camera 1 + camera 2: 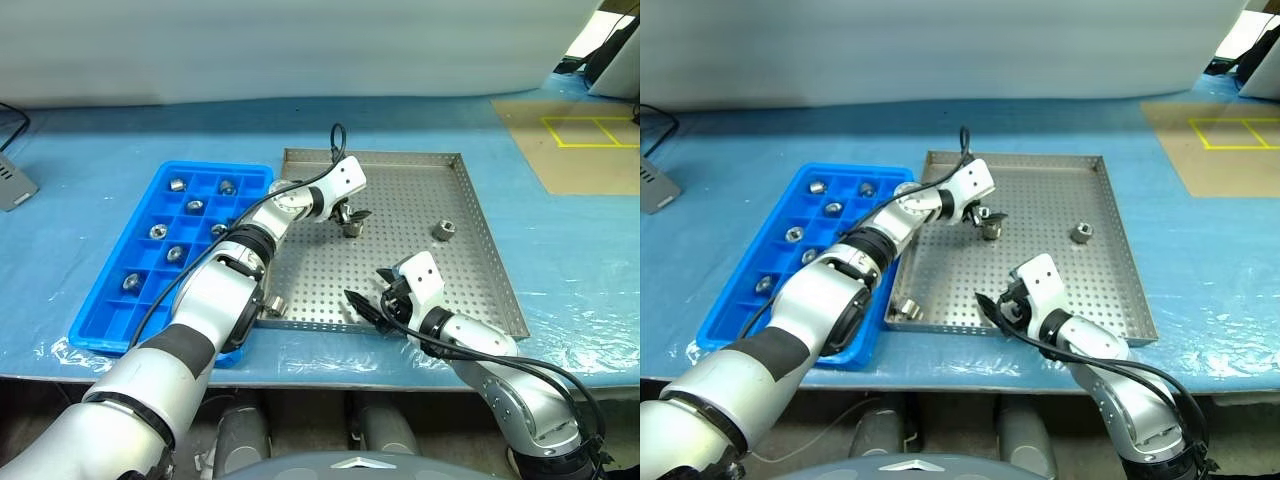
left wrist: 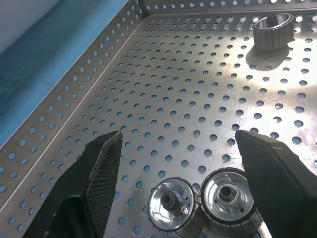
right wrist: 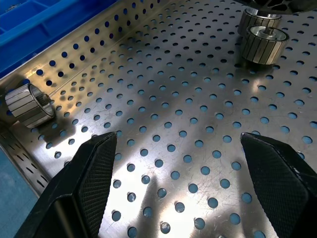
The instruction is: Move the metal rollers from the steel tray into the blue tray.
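Left wrist view: left hand (image 2: 176, 163) spread, seemingly straddling two metal rollers (image 2: 200, 203); right hand (image 3: 185, 173) spread.

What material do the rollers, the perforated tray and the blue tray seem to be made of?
Metal rollers: apparently polished metal, with mirror-bright faces and ribbed sides.
Steel tray: likely sheet steel, dull silver-grey, punched with regular holes, glare and fine scratches.
Blue tray: probably moulded plastic, with uniform bright blue colour, a soft sheen and moulded compartment walls.

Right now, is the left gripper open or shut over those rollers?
Open. The left gripper has its two black fingers spread apart, with a pair of metal rollers on the steel tray between them, not clamped.
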Robot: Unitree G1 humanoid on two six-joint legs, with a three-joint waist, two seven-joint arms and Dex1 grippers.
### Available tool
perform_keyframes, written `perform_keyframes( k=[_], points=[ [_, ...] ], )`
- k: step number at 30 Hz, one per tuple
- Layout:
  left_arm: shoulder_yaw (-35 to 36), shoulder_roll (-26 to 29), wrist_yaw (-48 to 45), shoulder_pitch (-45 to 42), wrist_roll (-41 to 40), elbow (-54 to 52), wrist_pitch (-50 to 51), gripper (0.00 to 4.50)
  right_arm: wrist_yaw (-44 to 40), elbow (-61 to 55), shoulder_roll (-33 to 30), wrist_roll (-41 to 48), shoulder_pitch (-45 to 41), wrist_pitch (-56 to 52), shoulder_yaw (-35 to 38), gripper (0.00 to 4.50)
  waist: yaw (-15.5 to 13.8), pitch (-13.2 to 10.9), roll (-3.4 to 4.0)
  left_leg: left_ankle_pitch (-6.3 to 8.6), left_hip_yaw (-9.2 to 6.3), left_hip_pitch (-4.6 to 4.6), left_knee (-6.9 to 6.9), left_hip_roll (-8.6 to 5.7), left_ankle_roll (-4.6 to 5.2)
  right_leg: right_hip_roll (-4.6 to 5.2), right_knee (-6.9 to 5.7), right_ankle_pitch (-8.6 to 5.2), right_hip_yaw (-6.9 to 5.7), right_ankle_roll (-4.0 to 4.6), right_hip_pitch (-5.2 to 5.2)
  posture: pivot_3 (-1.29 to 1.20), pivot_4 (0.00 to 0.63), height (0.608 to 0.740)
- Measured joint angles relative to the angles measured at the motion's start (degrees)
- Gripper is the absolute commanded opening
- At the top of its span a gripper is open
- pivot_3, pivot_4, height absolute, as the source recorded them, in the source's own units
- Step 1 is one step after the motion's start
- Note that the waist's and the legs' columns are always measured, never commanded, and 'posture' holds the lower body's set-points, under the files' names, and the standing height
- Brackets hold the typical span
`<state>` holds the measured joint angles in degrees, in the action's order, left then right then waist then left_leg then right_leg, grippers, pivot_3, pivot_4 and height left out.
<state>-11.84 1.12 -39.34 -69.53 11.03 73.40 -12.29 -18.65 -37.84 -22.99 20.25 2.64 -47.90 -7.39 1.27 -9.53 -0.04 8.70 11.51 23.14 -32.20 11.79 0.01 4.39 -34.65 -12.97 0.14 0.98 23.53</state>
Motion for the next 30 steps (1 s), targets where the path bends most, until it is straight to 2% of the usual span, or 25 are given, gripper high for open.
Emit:
perform_keyframes(
  k=[11, 22, 25, 27, 30],
  points=[
    [-3.0, -0.2, -2.9, 3.5, 3.5, -0.1, -1.1, 3.8, 0.0, 0.0, -0.7, -0.6, 0.3, 0.0, -0.1, 4.16, 0.9, 0.0, -0.02, 0.01, -0.02, 0.01, 0.01, 0.0, 0.0, 0.02, 0.02, 0.0, -0.01, -0.01, 0.01, -0.51, 0.15, 0.74],
    [-4.6, -0.7, 3.6, 4.1, 6.6, 0.0, -1.1, 3.8, 0.0, 0.0, -1.0, -1.2, 0.5, 0.0, -0.1, 4.16, 1.2, 0.0, -0.02, 0.01, -0.11, -0.02, 0.01, 0.0, 0.0, 0.01, 0.03, -0.01, -0.02, -0.02, 0.0, -0.52, 0.15, 0.74],
    [-5.4, -0.6, 3.9, 4.5, 7.7, -0.1, -1.7, 3.23, 0.1, 0.0, -1.0, -1.3, 0.8, 0.0, -0.1, 4.16, 1.2, 0.0, -0.02, 0.01, -0.12, -0.02, 0.0, 0.0, 0.0, 0.01, 0.03, -0.02, -0.01, -0.03, 0.0, -0.52, 0.15, 0.74],
    [-5.7, -0.4, 3.3, 4.7, 8.0, -0.3, -2.2, 2.65, 0.1, 0.0, -1.0, -1.3, 0.8, 0.0, -0.1, 4.16, 1.2, 0.0, -0.02, 0.01, -0.13, -0.02, 0.01, 0.0, 0.0, 0.01, 0.04, -0.02, -0.02, -0.03, 0.0, -0.52, 0.15, 0.74],
    [-6.2, -0.4, 2.9, 4.8, 8.5, -0.8, -2.2, 2.65, 0.2, 0.0, -1.1, -1.3, 0.9, 0.0, -0.1, 4.16, 1.2, 0.0, -0.02, 0.01, -0.15, -0.02, 0.02, 0.0, 0.0, 0.01, 0.05, -0.02, -0.02, -0.04, -0.01, -0.52, 0.15, 0.74]
  ],
)
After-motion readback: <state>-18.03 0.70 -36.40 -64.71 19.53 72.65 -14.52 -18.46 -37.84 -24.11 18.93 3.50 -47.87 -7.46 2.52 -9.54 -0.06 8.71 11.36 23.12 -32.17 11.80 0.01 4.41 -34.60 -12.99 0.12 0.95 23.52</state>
